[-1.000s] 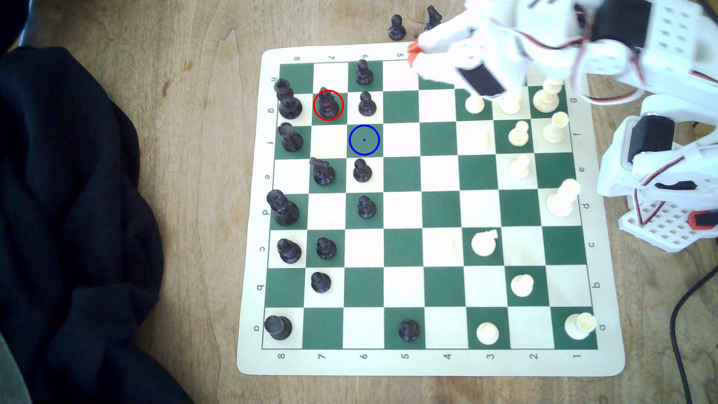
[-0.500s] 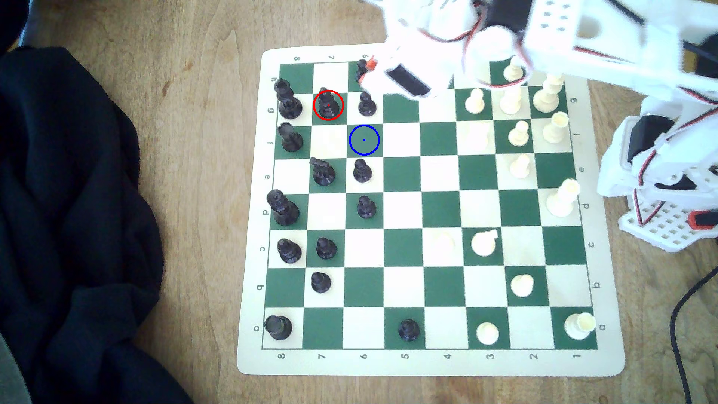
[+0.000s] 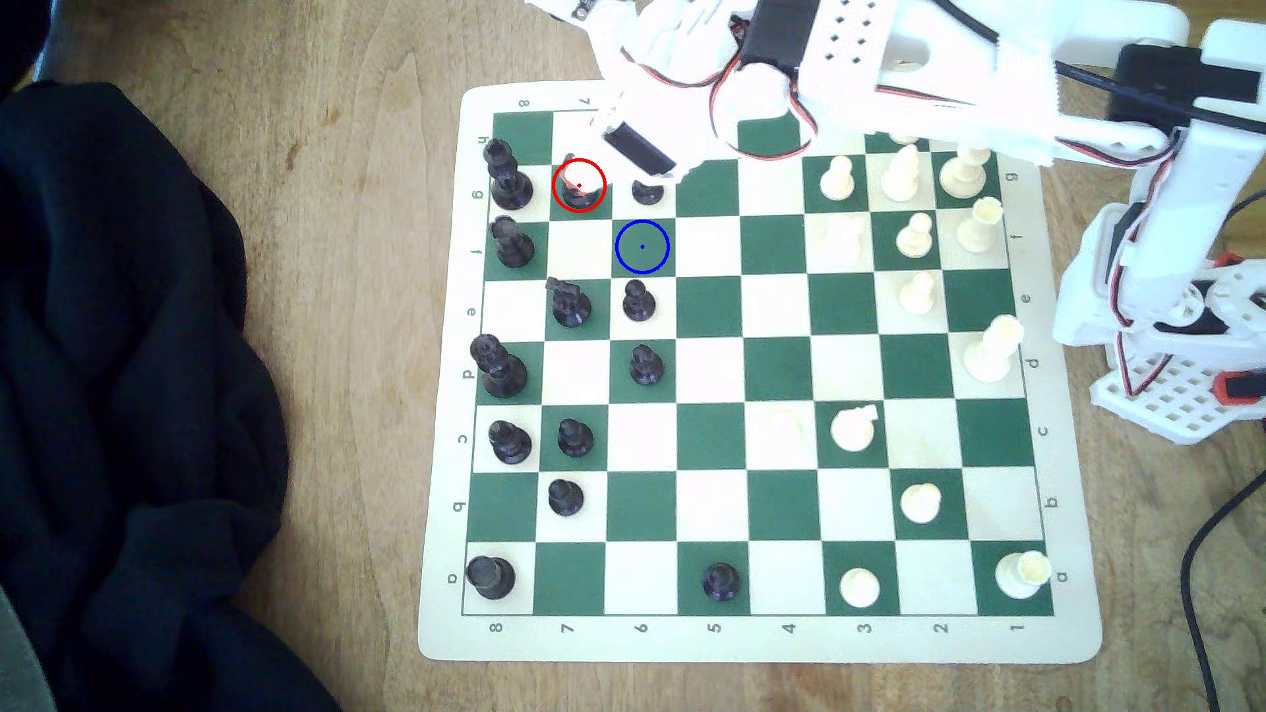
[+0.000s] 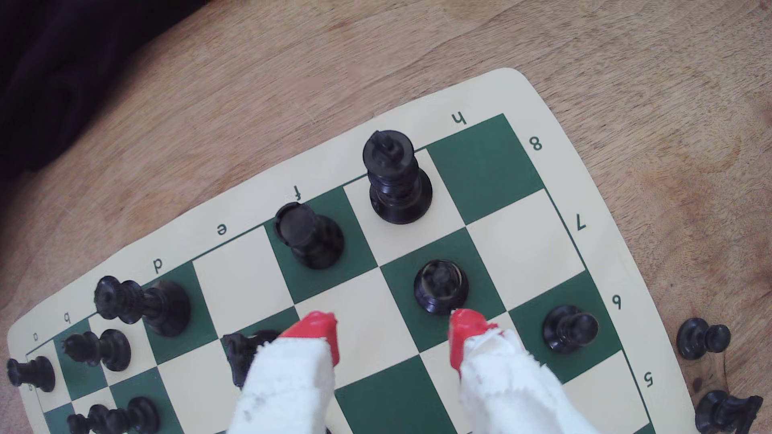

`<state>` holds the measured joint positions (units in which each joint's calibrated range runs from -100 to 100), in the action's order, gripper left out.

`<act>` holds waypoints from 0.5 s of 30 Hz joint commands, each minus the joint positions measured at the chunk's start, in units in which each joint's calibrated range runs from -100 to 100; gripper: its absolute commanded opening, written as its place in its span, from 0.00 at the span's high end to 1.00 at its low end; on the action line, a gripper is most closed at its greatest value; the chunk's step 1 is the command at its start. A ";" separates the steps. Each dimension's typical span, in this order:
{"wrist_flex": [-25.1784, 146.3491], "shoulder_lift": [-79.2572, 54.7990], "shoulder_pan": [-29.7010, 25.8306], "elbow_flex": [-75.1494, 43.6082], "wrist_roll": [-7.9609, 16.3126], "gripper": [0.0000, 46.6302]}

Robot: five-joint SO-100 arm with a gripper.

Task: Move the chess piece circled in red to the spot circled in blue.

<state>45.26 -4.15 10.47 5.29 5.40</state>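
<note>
Gripper [image 4: 392, 334] has swept across board [image 3: 719, 640] from white side, now over chess piece [image 4: 440, 286]; jaws apart, nothing held. Piece on red-circled square, spot [image 3: 642, 247] free. Grasp comes next, likely.

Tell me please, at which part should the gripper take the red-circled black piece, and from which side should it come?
Grip the chess piece on its slim body above the wide ringed base, coming down from above. It stands upright and tapers upward, so the base looks too broad to pinch. The open gripper has one red fingertip at the base edge, so it probably should shift until the fingers straddle the body.
</note>
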 commanded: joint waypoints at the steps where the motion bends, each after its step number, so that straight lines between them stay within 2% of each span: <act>1: -1.11 -2.90 0.67 -8.10 0.15 0.71; 15: -5.54 -9.27 0.83 -10.64 0.20 0.72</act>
<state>41.59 -14.45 11.21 -0.23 5.40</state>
